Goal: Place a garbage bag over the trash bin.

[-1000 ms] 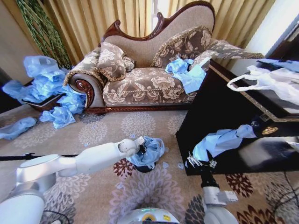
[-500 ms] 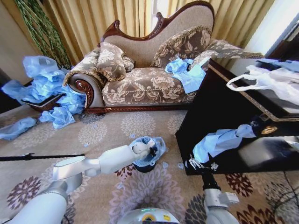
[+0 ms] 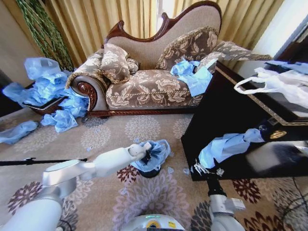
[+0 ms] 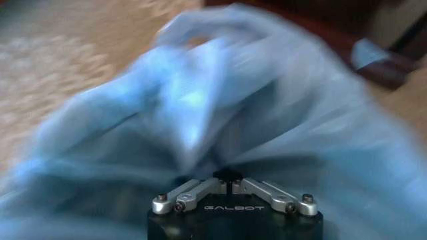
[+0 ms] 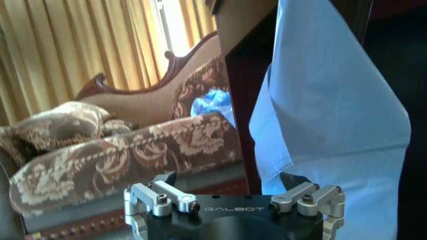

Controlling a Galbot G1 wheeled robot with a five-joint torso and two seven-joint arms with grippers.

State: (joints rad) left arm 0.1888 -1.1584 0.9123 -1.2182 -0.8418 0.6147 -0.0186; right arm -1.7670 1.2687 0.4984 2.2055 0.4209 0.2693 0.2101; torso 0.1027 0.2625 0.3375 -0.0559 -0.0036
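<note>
bin on the rug in front of the sofa | bag draped over bin | left gripper in bag folds, seemingly pinching it | right gripper beside cabinet, jaws spread

The patterned carpet carries the small black trash bin, which stands near its middle with the light blue garbage bag draped over its top. Loose blue bags lie on the carpet beside the sofa, and a few small blue scraps rest near the bin. A dark cabinet stands on the carpet beside the bin.
</note>
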